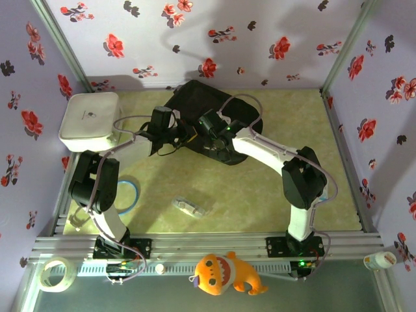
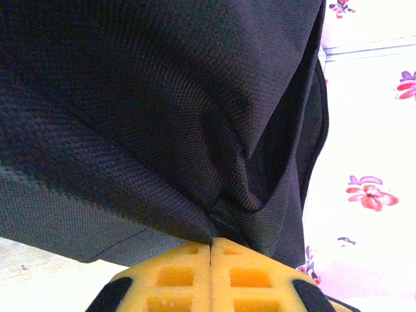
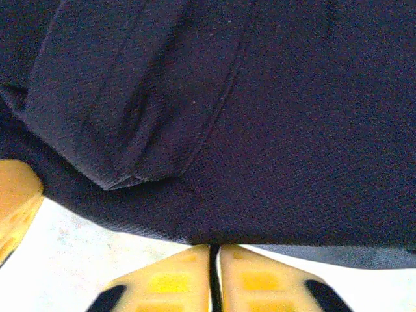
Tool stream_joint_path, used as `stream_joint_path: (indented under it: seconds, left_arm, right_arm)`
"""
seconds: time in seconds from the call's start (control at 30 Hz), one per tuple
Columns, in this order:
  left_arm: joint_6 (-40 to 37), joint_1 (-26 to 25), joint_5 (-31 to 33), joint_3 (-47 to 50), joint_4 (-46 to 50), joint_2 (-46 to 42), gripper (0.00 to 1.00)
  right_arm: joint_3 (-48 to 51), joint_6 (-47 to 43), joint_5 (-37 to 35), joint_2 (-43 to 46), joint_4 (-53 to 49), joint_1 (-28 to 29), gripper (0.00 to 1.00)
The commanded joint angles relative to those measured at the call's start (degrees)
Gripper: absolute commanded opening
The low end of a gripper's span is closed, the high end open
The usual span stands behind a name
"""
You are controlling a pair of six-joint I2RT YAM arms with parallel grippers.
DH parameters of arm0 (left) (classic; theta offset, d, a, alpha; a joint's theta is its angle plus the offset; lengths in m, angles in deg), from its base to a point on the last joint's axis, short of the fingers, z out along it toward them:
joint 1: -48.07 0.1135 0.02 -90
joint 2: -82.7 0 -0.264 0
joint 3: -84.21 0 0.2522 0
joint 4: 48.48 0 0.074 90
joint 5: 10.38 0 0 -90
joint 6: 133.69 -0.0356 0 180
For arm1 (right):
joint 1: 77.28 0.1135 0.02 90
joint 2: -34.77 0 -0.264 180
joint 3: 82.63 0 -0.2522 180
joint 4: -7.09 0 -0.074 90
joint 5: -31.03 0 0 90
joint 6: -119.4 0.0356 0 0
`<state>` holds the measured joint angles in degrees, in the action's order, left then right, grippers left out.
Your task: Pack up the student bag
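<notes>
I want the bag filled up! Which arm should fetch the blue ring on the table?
Left, probably. The blue ring lies right beside the left arm, far from the right arm. The left gripper pinches the bag, so it must let go first.

No legible text, mark on white case (image 1: 89, 121) too small

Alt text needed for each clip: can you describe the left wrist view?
The black bag hangs bunched above the left gripper, whose yellow jaws are shut on a fold of it at the bottom edge. A floral wall shows at right.
</notes>
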<state>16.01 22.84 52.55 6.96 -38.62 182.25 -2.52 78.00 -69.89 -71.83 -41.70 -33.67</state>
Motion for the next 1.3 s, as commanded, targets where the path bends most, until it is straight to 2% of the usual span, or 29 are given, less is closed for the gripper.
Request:
stream_joint_path:
  seconds: [0.0, 0.03, 0.37, 0.6, 1.1, 1.27]
  left_arm:
    - [-0.2, -0.6, -1.9, -0.9, -1.2, -0.1, 0.00]
    - [-0.1, -0.4, -1.7, -0.9, -1.0, -0.1, 0.00]
    - [-1.8, 2.5, -1.7, -1.5, 2.9, -0.5, 0.00]
    - [-2.4, 3.7, -1.7, -2.7, 3.9, 0.0, 0.00]
    - [-2.0, 3.8, -1.4, -3.0, 4.0, 1.1, 0.00]
    - [-1.3, 3.9, 1.2, -2.0, 5.2, 1.4, 0.00]
  right_arm:
    - [1.9, -0.2, -3.5, 2.1, -1.1, 0.1, 0.02]
    - [2.6, -0.2, -4.4, 2.9, -1.1, 0.0, 0.00]
    - [12.1, -0.7, -4.8, 12.9, -1.3, -3.0, 0.00]
    - [15.3, -0.3, -7.2, 17.9, -3.7, -4.6, 0.00]
    - [18.4, 2.2, -12.3, 21.6, -7.0, -6.1, 0.00]
    - [17.8, 2.9, -13.5, 20.5, -8.3, -6.4, 0.00]
